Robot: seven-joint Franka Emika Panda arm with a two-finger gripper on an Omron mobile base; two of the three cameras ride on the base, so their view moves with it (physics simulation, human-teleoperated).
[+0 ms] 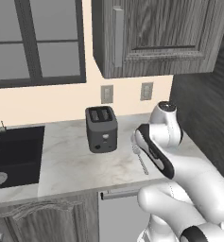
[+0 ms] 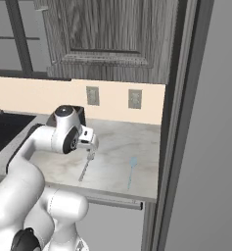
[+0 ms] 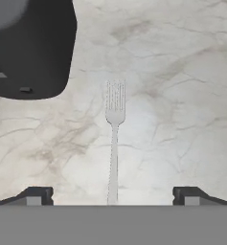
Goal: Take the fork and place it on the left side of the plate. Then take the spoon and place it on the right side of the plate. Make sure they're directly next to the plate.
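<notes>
The fork (image 3: 114, 143) lies flat on the marble counter, tines pointing away from me, its slim handle running down between my fingertips (image 3: 36, 196). My gripper (image 3: 112, 196) hovers above the handle end, jaws open and wide apart, holding nothing. From the right base view the gripper (image 2: 90, 149) hangs just over the fork (image 2: 84, 169), and a pale bluish spoon (image 2: 131, 171) lies to its right near the counter's front edge. The left base view has the fork (image 1: 142, 160) partly behind my arm. The plate is out of view.
A dark toaster (image 1: 101, 128) stands on the counter left of the fork, also seen as the toaster (image 3: 31, 48) in the hand view. A black sink (image 1: 14, 151) is at far left. Cabinets hang overhead; a tall dark panel (image 2: 178, 122) bounds the counter's right end.
</notes>
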